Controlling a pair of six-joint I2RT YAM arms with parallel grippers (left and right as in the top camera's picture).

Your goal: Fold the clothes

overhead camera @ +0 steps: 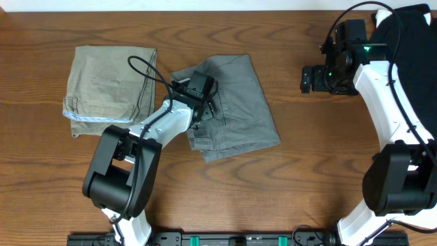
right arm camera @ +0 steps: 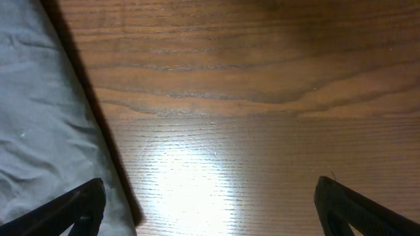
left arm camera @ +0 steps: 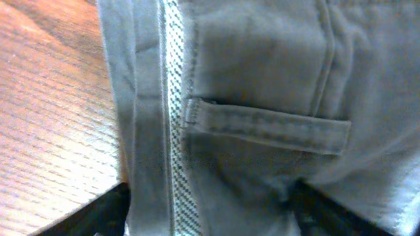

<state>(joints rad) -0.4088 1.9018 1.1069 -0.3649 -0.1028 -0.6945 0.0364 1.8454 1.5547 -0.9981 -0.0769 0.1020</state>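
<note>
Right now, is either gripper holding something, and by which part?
Nothing seems held. The left gripper straddles the waistband of the grey shorts, open, beside a belt loop; the right gripper is open over the table.

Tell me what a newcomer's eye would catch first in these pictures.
The left hand is low over the grey shorts at the middle of the table. Folded olive-khaki shorts lie to their left, and a black garment sits in the far right corner.
</note>
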